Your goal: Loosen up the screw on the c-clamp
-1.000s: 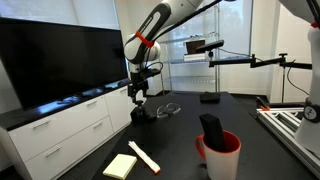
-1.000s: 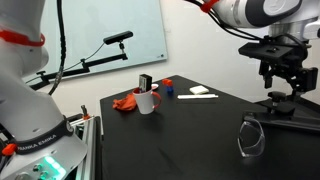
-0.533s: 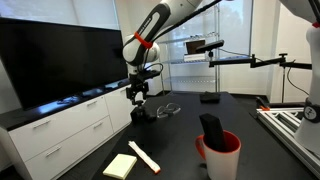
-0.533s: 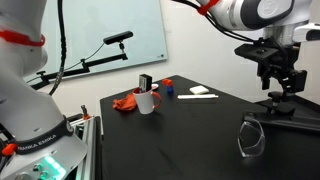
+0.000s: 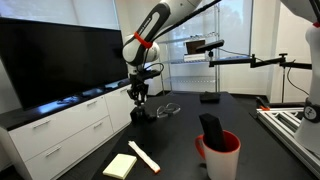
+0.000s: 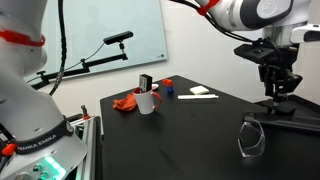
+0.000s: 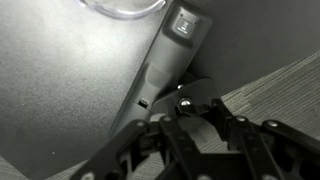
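The c-clamp [image 5: 143,114] is a small dark metal lump at the table's far corner, also seen in the other exterior view [image 6: 280,106]. My gripper [image 5: 138,98] hangs straight down onto it [image 6: 277,94]. In the wrist view the c-clamp's dark body [image 7: 165,55] runs up and away, and its screw end with a shiny ball [image 7: 183,102] sits between my fingertips. The gripper [image 7: 195,113] is closing on that screw, with the fingers on either side of it.
Clear safety glasses [image 5: 170,109] lie beside the clamp [image 6: 251,137]. A white mug with a red inside and handle, holding a black object [image 5: 211,128], stands near the front. A yellow pad [image 5: 119,166] and a white stick [image 5: 144,157] lie nearby. A large screen [image 5: 60,60] stands on a white cabinet beside the table edge.
The gripper's fingers have partly closed from wide open around the clamp's screw. The arm has stayed over the clamp with hardly any shift.
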